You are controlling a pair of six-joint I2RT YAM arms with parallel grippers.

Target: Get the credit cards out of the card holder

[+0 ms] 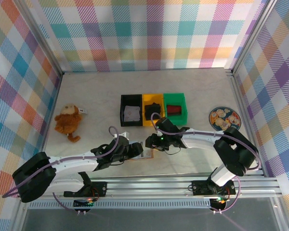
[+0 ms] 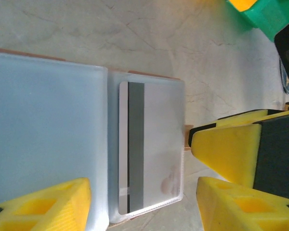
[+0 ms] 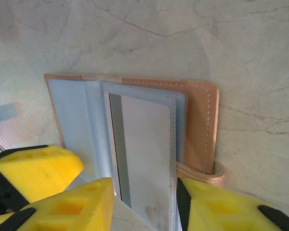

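The card holder (image 1: pixel 148 153) lies open on the worktop (image 1: pixel 96 96), lower centre of the top view, between both arms. The left gripper (image 2: pixel 143 195) stands wide, straddling the sleeve (image 2: pixel 112 144) that holds a striped card (image 2: pixel 154 144), gripping nothing. The right gripper (image 3: pixel 144 187) is part open, close against the sleeve edges; I cannot tell whether it grips.

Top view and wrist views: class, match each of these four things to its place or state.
Things:
1 soft toy
2 plate
3 card holder
4 green bin

Places or states:
A right next to the yellow bin
B far left
C lying open in front of the bins
D far right

Pairs: 1-B, 2-D, 3-C, 4-A
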